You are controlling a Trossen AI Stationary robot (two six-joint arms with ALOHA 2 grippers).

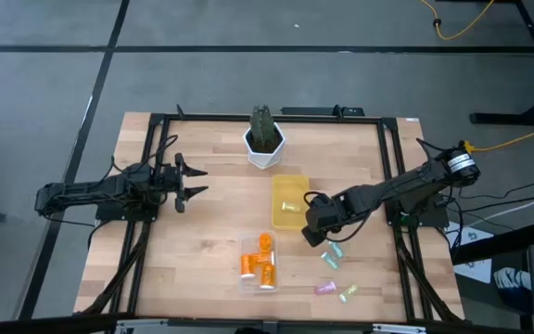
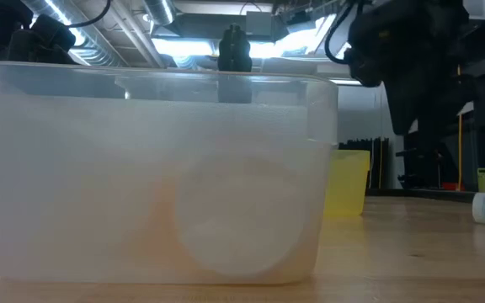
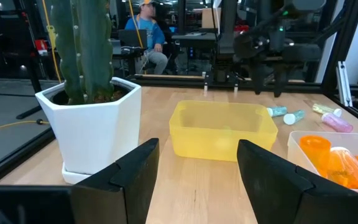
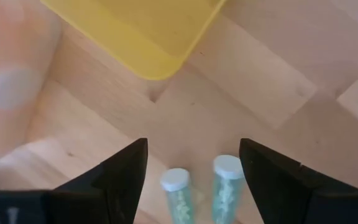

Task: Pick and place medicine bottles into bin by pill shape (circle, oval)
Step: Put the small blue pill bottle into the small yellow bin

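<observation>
1. Medicine bottles, small cylindrical translucent vials, are lying in three groups on the light wooden bench: orange vials with white caps are resting inside the clear plastic bin near the front edge, at least one pale vial is lying inside the yellow plastic bin at the centre, and four pale vials are remaining loose to the right of the bins.
2. The loose group is consisting of two pale green vials with white caps close to the right end effector and a pink vial with a further greenish vial nearer the front edge.
3. The right end effector is hovering just above the two green vials, beside the yellow bin's corner, with its fingers spread apart and grasping nothing.
4. The left end effector is waiting at the left side of the bench, fingers apart and empty, facing the white hexagonal pot holding a green cactus.
5. Judged progress: sorting is appearing more than half complete, with four vials remaining to be placed. The pill shapes inside the vials are not readable here.
</observation>
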